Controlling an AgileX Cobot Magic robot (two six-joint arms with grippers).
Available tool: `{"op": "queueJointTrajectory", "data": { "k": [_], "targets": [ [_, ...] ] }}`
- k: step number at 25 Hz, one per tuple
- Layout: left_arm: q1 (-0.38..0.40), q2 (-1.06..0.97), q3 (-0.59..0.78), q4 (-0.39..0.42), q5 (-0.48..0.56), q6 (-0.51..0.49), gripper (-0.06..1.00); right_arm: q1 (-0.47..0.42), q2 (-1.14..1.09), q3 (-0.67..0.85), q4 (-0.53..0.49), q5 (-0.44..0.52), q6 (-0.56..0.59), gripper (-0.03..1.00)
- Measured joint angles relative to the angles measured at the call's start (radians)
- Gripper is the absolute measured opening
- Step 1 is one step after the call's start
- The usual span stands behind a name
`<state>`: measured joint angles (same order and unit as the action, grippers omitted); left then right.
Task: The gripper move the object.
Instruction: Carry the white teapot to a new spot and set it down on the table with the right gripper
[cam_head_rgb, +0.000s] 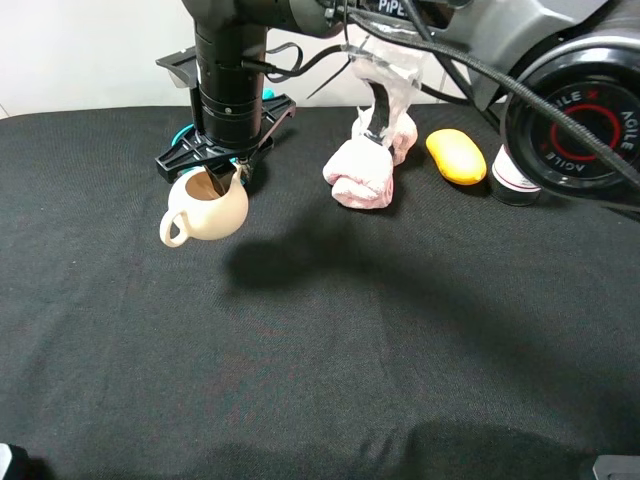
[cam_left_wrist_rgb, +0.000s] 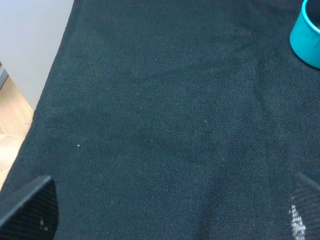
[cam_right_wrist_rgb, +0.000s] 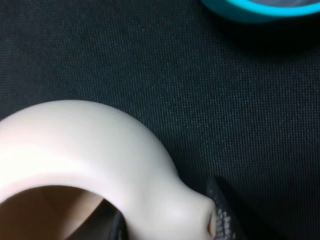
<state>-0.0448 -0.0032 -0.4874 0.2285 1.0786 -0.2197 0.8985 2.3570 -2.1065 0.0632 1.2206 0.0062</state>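
Black cloth (cam_head_rgb: 320, 350), right gripper (cam_head_rgb: 228, 182) pinching teapot (cam_head_rgb: 208, 214) rim, "AGILE X" on arm base (cam_head_rgb: 585, 130).

Black-clothed table (cam_head_rgb: 320, 380) stands before a white wall (cam_head_rgb: 90, 50), wooden floor (cam_left_wrist_rgb: 12, 130) beside.

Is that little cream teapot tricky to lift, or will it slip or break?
Likely rigid and breakable: the teapot looks like glazed ceramic. Its smooth round wall may slip. The fingers seem to pinch only the rim, so it could tilt.

teal pan (cam_head_rgb: 181, 134) mostly behind arm (cam_head_rgb: 228, 90), teapot (cam_right_wrist_rgb: 100, 145) cropped in rt wrist view
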Motion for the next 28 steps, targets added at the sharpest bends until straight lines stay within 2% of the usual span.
{"op": "queueJointTrajectory", "data": {
  "k": [12,28],
  "targets": [
    [0.0,0.0,0.0,0.001,0.0,0.0,0.9,-0.046,0.033,-0.002,0.008,-0.114,0.003,0.24],
    [0.0,0.0,0.0,0.001,0.0,0.0,0.9,-0.066,0.103,-0.002,-0.005,-0.121,0.005,0.24]
  ]
}}
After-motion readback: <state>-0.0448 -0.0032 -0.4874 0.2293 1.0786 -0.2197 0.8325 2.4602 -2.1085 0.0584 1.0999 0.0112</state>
